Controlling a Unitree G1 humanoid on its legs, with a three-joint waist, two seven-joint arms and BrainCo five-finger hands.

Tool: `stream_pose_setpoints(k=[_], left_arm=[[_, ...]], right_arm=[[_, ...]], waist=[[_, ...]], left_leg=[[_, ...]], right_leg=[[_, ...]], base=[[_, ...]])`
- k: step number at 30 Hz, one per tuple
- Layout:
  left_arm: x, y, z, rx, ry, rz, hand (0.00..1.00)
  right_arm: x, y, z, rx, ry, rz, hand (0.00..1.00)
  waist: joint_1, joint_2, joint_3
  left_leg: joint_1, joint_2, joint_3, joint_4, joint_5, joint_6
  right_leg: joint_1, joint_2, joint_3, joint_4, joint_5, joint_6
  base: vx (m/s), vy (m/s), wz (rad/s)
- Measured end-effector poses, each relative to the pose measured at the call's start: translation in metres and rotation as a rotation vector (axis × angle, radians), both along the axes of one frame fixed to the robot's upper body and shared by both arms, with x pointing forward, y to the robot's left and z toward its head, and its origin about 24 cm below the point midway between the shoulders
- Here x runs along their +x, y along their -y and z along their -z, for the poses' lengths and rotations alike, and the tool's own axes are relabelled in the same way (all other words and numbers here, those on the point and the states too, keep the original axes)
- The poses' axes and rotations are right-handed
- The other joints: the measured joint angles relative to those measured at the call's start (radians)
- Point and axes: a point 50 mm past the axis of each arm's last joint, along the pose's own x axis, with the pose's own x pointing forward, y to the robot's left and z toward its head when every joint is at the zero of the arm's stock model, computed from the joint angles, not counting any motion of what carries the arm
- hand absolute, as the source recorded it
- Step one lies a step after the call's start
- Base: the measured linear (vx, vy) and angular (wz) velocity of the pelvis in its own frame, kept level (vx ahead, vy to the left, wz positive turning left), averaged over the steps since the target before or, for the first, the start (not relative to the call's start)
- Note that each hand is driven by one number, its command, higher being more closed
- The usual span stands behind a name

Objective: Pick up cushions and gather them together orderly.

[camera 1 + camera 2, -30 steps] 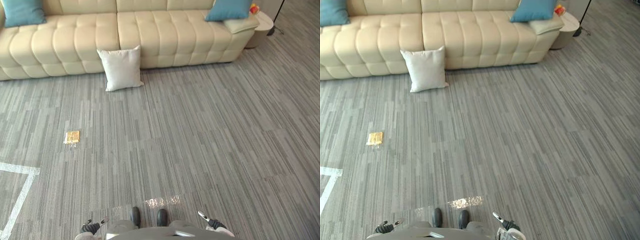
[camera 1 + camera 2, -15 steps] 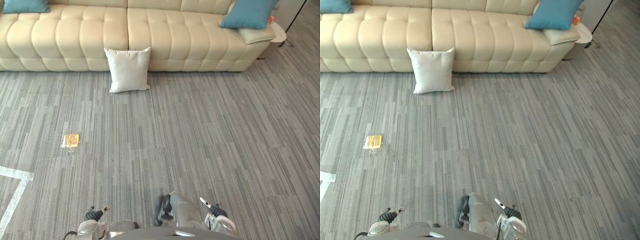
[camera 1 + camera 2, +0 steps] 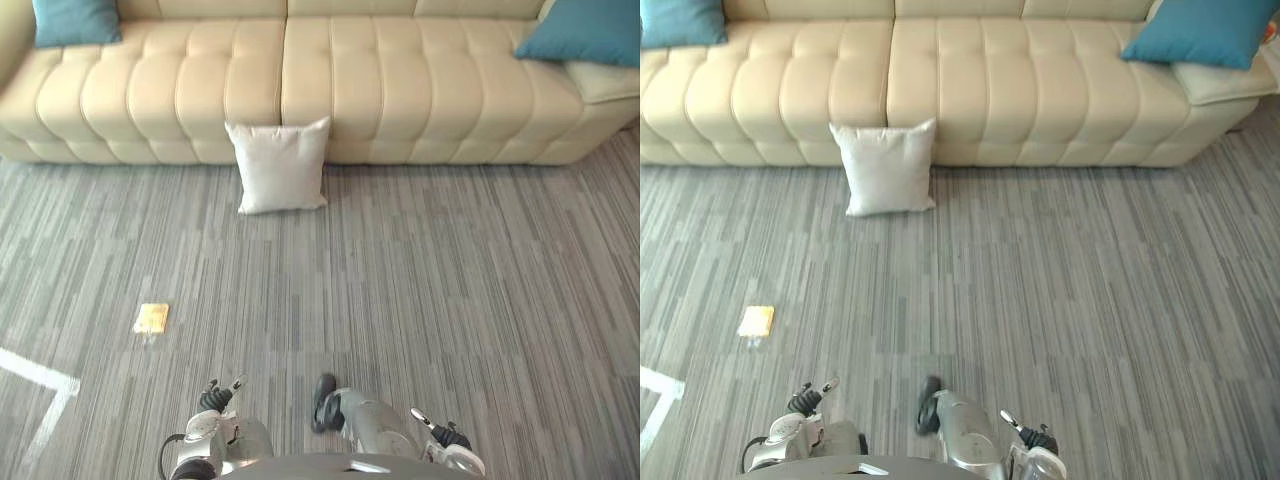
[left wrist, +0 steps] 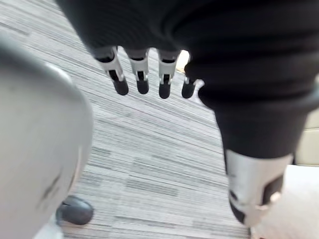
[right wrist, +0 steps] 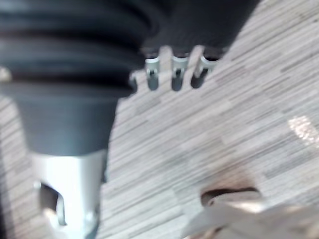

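I log white cushion (image 3: 281, 165) 12 o'clock; left robot hand (image 4: 141, 74), right robot hand (image 5: 176, 74) spread, empty. Risk: soft fabric slipping pinch.

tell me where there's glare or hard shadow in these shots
Right wrist view: a bright glare patch on the carpet past the right hand. Left eye view: even light, and the white cushion standing against the sofa casts no hard shadow. Left wrist view: the left hand shows dark against the lit carpet.
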Motion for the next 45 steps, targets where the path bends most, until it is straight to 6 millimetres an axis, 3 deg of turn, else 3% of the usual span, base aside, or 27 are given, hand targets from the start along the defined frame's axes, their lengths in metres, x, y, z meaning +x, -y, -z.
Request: stream_pose_setpoints(k=[2, 6, 8, 10, 11, 13, 14, 16, 17, 18, 20, 21, 24, 28, 29, 31, 32, 33, 34, 35, 36, 37, 39, 41, 42, 43, 45], left_arm=[[0.005, -0.003, -0.003, 0.012, 0.024, -0.001, 0.0], [0.009, -0.005, -0.005, 0.022, 0.04, 0.006, 0.0], [0.009, -0.006, -0.005, 0.027, 0.041, 0.005, 0.0], [0.006, -0.006, -0.005, 0.028, 0.036, 0.0, 0.0], [0.004, -0.009, -0.004, 0.033, 0.03, -0.004, 0.0], [0.001, -0.018, -0.004, 0.055, 0.025, -0.004, 0.0], [0.0, -0.025, -0.004, 0.074, 0.015, -0.001, 0.0], [-0.003, -0.028, -0.003, 0.078, -0.001, 0.001, 0.0], [-0.005, -0.027, -0.001, 0.077, -0.014, 0.007, 0.0], [-0.008, -0.025, 0.001, 0.076, -0.036, 0.037, 0.0], [-0.009, -0.024, 0.002, 0.076, -0.046, 0.046, 0.0], [-0.013, -0.025, 0.003, 0.075, -0.062, 0.046, 0.0], [-0.015, -0.023, 0.004, 0.07, -0.066, 0.044, 0.0], [-0.018, -0.016, 0.007, 0.047, -0.078, 0.04, 0.0], [-0.018, -0.01, 0.008, 0.031, -0.084, 0.039, 0.0], [-0.013, 0.0, 0.008, 0.005, -0.078, 0.048, 0.0], [-0.01, 0.009, 0.009, -0.019, -0.075, 0.055, 0.0], [-0.01, 0.01, 0.01, -0.026, -0.081, 0.058, 0.0], [-0.009, 0.022, 0.011, -0.055, -0.088, 0.078, 0.0], [-0.009, 0.026, 0.012, -0.065, -0.089, 0.112, 0.0], [-0.013, 0.027, 0.013, -0.067, -0.098, 0.11, 0.0], [-0.014, 0.027, 0.013, -0.068, -0.102, 0.109, 0.0], [-0.013, 0.024, 0.012, -0.065, -0.088, 0.094, 0.0], [-0.01, 0.019, 0.009, -0.06, -0.066, 0.065, 0.0], [-0.01, 0.013, 0.008, -0.049, -0.052, 0.031, 0.0], [-0.012, 0.011, 0.008, -0.046, -0.055, 0.021, 0.0], [-0.008, 0.008, 0.005, -0.034, -0.027, 0.007, 0.0]], right_arm=[[0.006, -0.001, -0.002, 0.001, 0.02, -0.006, 0.0], [0.015, -0.019, -0.002, 0.043, 0.046, -0.032, 0.0], [0.014, -0.023, -0.001, 0.052, 0.044, -0.032, 0.0], [0.014, -0.022, -0.001, 0.049, 0.042, -0.036, 0.0], [0.01, -0.026, 0.002, 0.061, 0.027, -0.037, 0.0], [0.006, -0.036, 0.006, 0.091, 0.008, -0.033, 0.0], [-0.001, -0.045, 0.009, 0.12, -0.012, -0.019, 0.0], [-0.006, -0.047, 0.011, 0.136, -0.021, 0.012, 0.0], [-0.006, -0.046, 0.011, 0.135, -0.02, 0.017, 0.0], [-0.004, -0.044, 0.01, 0.132, -0.012, 0.011, 0.0], [-0.003, -0.041, 0.01, 0.122, -0.012, 0.001, 0.0], [0.0, -0.041, 0.008, 0.112, -0.004, -0.018, 0.0], [0.004, -0.04, 0.006, 0.103, 0.01, -0.026, 0.0], [0.013, -0.034, 0.001, 0.079, 0.048, -0.029, 0.0], [0.016, -0.031, 0.0, 0.073, 0.059, -0.031, 0.0], [0.02, -0.028, -0.002, 0.075, 0.076, -0.042, 0.0], [0.02, -0.028, -0.002, 0.077, 0.077, -0.034, 0.0], [0.021, -0.026, -0.003, 0.075, 0.083, -0.033, 0.0], [0.025, -0.019, -0.007, 0.048, 0.099, -0.038, 0.0], [0.027, -0.016, -0.008, 0.037, 0.105, -0.045, 0.0], [0.03, -0.015, -0.01, 0.033, 0.115, -0.049, 0.0], [0.03, -0.015, -0.01, 0.032, 0.114, -0.048, 0.0], [0.025, -0.016, -0.007, 0.038, 0.091, -0.053, 0.0], [0.022, -0.017, -0.006, 0.039, 0.079, -0.056, 0.0], [0.02, -0.018, -0.004, 0.044, 0.066, -0.056, 0.0], [0.018, -0.018, -0.003, 0.047, 0.06, -0.055, 0.0], [0.013, -0.019, 0.0, 0.058, 0.035, -0.048, 0.0]], waist=[[0.01, -0.013, 0.006], [0.041, -0.029, 0.011], [0.052, -0.045, 0.002], [0.06, -0.04, -0.006], [0.069, -0.059, -0.022], [0.069, -0.098, -0.062], [0.067, -0.142, -0.09], [0.069, -0.16, -0.103], [0.065, -0.161, -0.103], [0.053, -0.153, -0.099], [0.05, -0.144, -0.094], [0.045, -0.146, -0.095], [0.032, -0.142, -0.095], [0.016, -0.113, -0.086], [0.008, -0.096, -0.086], [-0.002, -0.079, -0.08], [-0.005, -0.076, -0.077], [-0.005, -0.077, -0.078], [-0.004, -0.036, -0.074], [-0.002, -0.027, -0.074], [-0.005, 0.003, -0.074], [-0.011, 0.009, -0.077], [-0.025, 0.008, -0.075], [-0.013, 0.008, -0.075], [-0.002, 0.007, -0.075], [0.001, 0.005, -0.074], [0.009, -0.01, -0.073]], left_leg=[[-0.092, 0.014, 0.035, -0.038, -0.045, 0.012], [-0.17, -0.022, 0.087, -0.397, -0.08, 0.02], [-0.191, -0.074, 0.085, -0.63, -0.013, 0.016], [-0.197, -0.078, 0.085, -0.741, 0.059, 0.015], [-0.193, -0.086, 0.09, -0.73, 0.151, 0.035], [-0.198, -0.124, 0.101, -0.703, 0.162, 0.071], [-0.191, -0.157, 0.124, -0.665, 0.111, 0.095], [-0.155, -0.181, 0.145, -0.635, 0.052, 0.109], [-0.124, -0.196, 0.147, -0.634, 0.027, 0.115], [-0.061, -0.217, 0.145, -0.638, -0.016, 0.127], [-0.018, -0.221, 0.145, -0.64, -0.04, 0.132], [0.05, -0.224, 0.145, -0.674, -0.054, 0.131], [0.163, -0.222, 0.145, -0.762, -0.062, 0.116], [0.285, -0.199, 0.143, -0.826, -0.1, 0.08], [0.322, -0.188, 0.138, -0.848, -0.115, 0.061], [0.367, -0.175, 0.115, -0.868, -0.144, 0.023], [0.408, -0.185, 0.077, -0.896, -0.172, -0.004], [0.433, -0.183, 0.059, -0.908, -0.178, -0.001], [0.454, -0.168, 0.025, -0.924, -0.172, 0.025], [0.452, -0.168, -0.005, -0.911, -0.149, 0.02], [0.436, -0.156, -0.046, -0.845, -0.122, 0.007], [0.423, -0.146, -0.056, -0.81, -0.115, 0.005], [0.328, -0.114, -0.13, -0.517, -0.035, -0.063], [0.234, -0.082, -0.122, -0.262, 0.005, -0.1], [0.17, -0.044, -0.06, -0.103, 0.003, -0.095], [0.152, -0.032, -0.038, -0.076, -0.001, -0.086], [0.073, 0.002, 0.056, -0.075, -0.037, -0.026]], right_leg=[[0.068, 0.0, 0.023, -0.049, -0.002, 0.012], [0.203, -0.033, 0.05, -0.121, -0.017, 0.053], [0.25, -0.077, 0.065, -0.14, -0.042, 0.095], [0.276, -0.09, 0.09, -0.154, -0.067, 0.137], [0.287, -0.112, 0.113, -0.157, -0.084, 0.159], [0.286, -0.149, 0.152, -0.148, -0.093, 0.153], [0.266, -0.2, 0.19, -0.084, -0.085, 0.146], [0.228, -0.234, 0.227, 0.065, -0.076, 0.159], [0.196, -0.253, 0.239, 0.173, -0.052, 0.189], [0.114, -0.279, 0.271, 0.421, 0.051, 0.227], [0.046, -0.285, 0.291, 0.585, 0.068, 0.245], [-0.046, -0.286, 0.27, 0.751, 0.062, 0.236], [-0.173, -0.274, 0.196, 0.798, 0.019, 0.202], [-0.277, -0.22, 0.072, 0.545, -0.03, 0.17], [-0.298, -0.187, 0.043, 0.385, -0.015, 0.155], [-0.313, -0.152, 0.049, 0.155, 0.063, 0.153], [-0.295, -0.155, 0.083, 0.06, 0.173, 0.159], [-0.284, -0.15, 0.089, 0.079, 0.213, 0.147], [-0.292, -0.137, 0.086, 0.154, 0.159, 0.127], [-0.304, -0.137, 0.084, 0.207, 0.105, 0.099], [-0.283, -0.13, 0.058, 0.239, 0.05, 0.082], [-0.269, -0.129, 0.044, 0.24, 0.035, 0.082], [-0.163, -0.116, -0.007, 0.222, -0.021, 0.059], [-0.095, -0.087, -0.011, 0.186, -0.043, 0.048], [-0.034, -0.067, -0.007, 0.141, -0.048, 0.041], [-0.012, -0.062, -0.003, 0.126, -0.049, 0.039], [0.083, -0.062, 0.022, 0.045, -0.041, 0.047]], base=[[0.33, 0.018, -0.25], [0.35, 0.112, -0.19], [0.37, 0.223, -0.13], [0.37, 0.305, -0.37], [0.49, 0.428, -0.53], [0.51, 0.381, -0.31], [0.49, 0.324, -0.06], [0.47, 0.313, -0.03], [0.52, 0.345, 0.09], [0.41, 0.264, 0.15], [0.38, 0.17, 0.1], [0.36, 0.092, 0.02], [0.36, 0.02, -0.02], [0.32, -0.104, 0.04], [0.41, -0.163, 0.13], [0.56, -0.256, 0.49], [0.62, -0.299, 0.72], [0.51, -0.248, 0.77], [0.39, -0.179, 0.52], [0.58, -0.28, 0.52], [0.59, -0.285, 0.37], [0.6, -0.276, 0.58], [0.43, -0.169, 0.64], [0.41, -0.112, 0.01], [0.48, -0.1, -0.31], [0.31, -0.034, -0.28], [0.36, 0.009, -0.23]])
